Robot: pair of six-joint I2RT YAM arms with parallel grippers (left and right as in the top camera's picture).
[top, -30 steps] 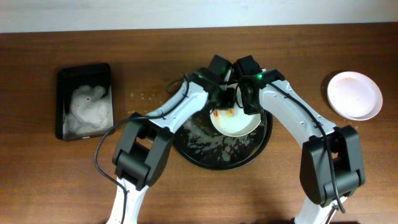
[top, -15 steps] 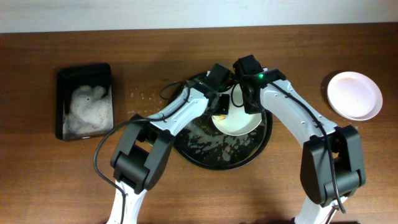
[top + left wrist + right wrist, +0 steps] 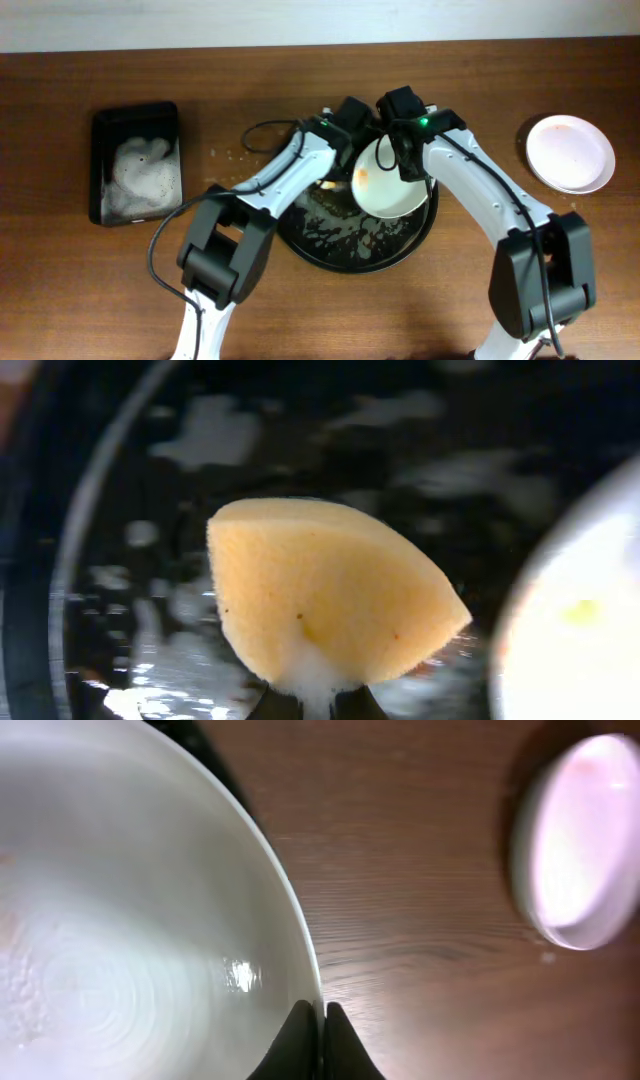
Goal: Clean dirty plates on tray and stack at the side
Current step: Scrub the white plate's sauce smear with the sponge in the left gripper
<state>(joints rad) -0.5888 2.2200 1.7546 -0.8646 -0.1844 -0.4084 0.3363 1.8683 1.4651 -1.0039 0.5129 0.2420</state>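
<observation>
My right gripper [image 3: 410, 170] is shut on the rim of a dirty plate [image 3: 385, 190], which it holds tilted over the round black tray [image 3: 340, 262]. In the right wrist view the white rim of this plate [image 3: 150, 920] is pinched between the two fingertips of the right gripper [image 3: 322, 1012]. An orange smear [image 3: 362, 176] marks its left part. My left gripper [image 3: 338, 172] is shut on a yellow sponge [image 3: 320, 595], just left of the plate and over the wet tray floor [image 3: 130, 610]. Foam clings where the left gripper [image 3: 308, 702] clamps the sponge. The plate's edge [image 3: 585, 620] shows at the right.
Another white plate [image 3: 570, 152] sits on the wooden table at the far right, also seen in the right wrist view as a pale plate [image 3: 585, 840]. A black rectangular tray [image 3: 105, 130] holding foam stands at the left. Soapy smears and crumbs cover the round tray's floor.
The sponge has slid left off the plate's face and now hangs over the tray floor. The right gripper has raised and tilted the plate, so it looks larger from above.
</observation>
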